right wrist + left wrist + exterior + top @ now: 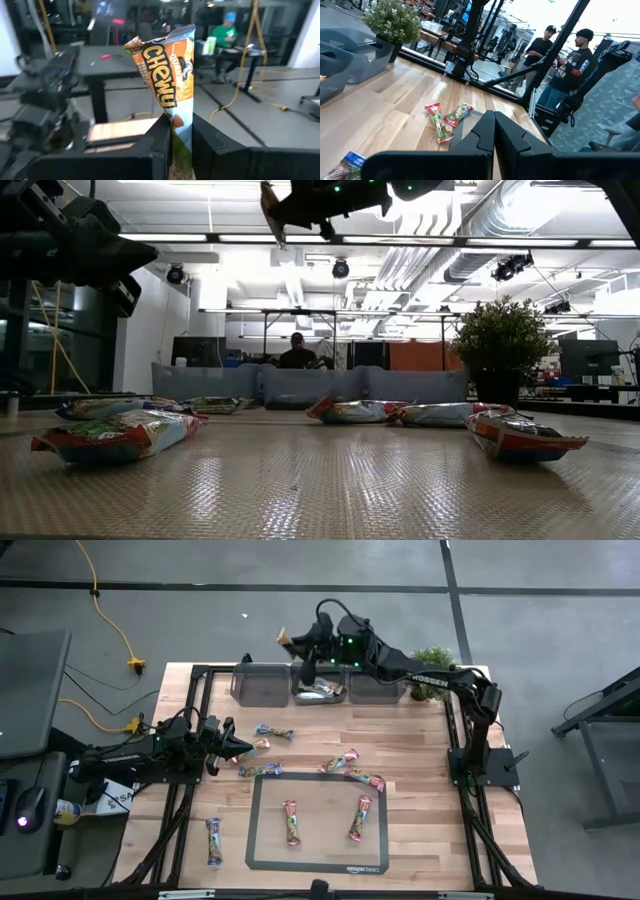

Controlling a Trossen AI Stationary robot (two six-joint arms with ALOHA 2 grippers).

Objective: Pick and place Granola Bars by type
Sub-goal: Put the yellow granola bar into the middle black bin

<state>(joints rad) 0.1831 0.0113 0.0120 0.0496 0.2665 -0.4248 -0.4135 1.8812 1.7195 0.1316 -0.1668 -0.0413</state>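
My right gripper (pixel 298 642) is high above the far bins, shut on an orange-and-white Chewy granola bar (pixel 165 75), which also shows at the top of the low view (pixel 268 210). My left gripper (pixel 245 748) rests shut near the table's left side, touching nothing. Several more granola bars lie flat on the wooden table: a blue one (pixel 272 732), another (pixel 258 770), two near the middle (pixel 342 762) (pixel 367 778), two inside the dark mat outline (pixel 290 822) (pixel 360 818), and one at the near left (pixel 213 840). My right gripper pinches the bar's lower part (pixel 177 125) between its two fingers (pixel 159 137). The fingers lie about level, pointing toward the table's left. The bar sticks out past the fingertips, its crimped end (pixel 150 39) free, lifted clear of the table and the bins.
Three grey bins (pixel 258 685) (pixel 320 672) (pixel 375 685) stand in a row along the far edge; the middle one holds a bar (pixel 322 692). A small potted plant (pixel 432 675) stands at the far right. People are in the room beyond the table (pixel 577 55).
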